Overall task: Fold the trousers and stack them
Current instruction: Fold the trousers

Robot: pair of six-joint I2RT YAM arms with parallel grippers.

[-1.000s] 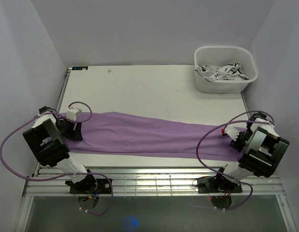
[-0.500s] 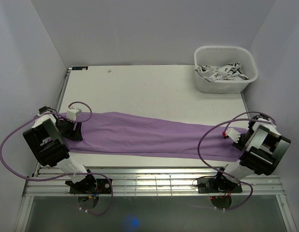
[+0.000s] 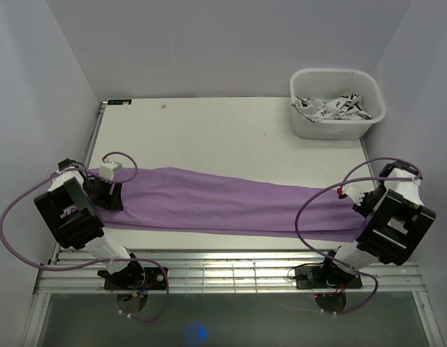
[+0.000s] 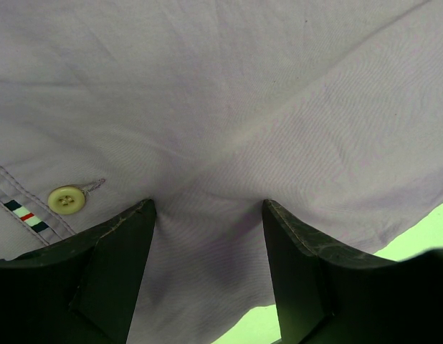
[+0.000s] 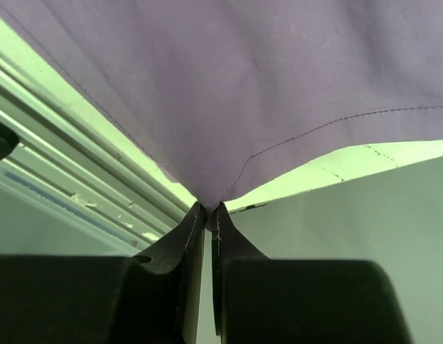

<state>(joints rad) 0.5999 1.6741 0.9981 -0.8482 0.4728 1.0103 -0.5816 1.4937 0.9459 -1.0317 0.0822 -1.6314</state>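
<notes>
The lilac trousers (image 3: 223, 202) lie stretched in a long band across the near part of the table, waist at the left, leg ends at the right. My left gripper (image 3: 112, 194) rests on the waist end. In the left wrist view its jaws (image 4: 207, 209) stand wide apart with flat fabric (image 4: 229, 107) between them, and the small pale button (image 4: 67, 198) lies just left of the left finger. My right gripper (image 3: 359, 205) is at the leg end. The right wrist view shows it (image 5: 208, 209) shut on a pinched corner of the hem (image 5: 229, 129), which rises off the table.
A white plastic basket (image 3: 336, 129) holding crumpled black-and-white cloth (image 3: 332, 107) stands at the back right corner. The table's metal front rail (image 3: 231, 267) runs just below the trousers. White walls close in the table on the left, the back and the right.
The right gripper has closed on the corner of the leg hem and shifted slightly to the right. The left gripper and the waist end have not moved.
</notes>
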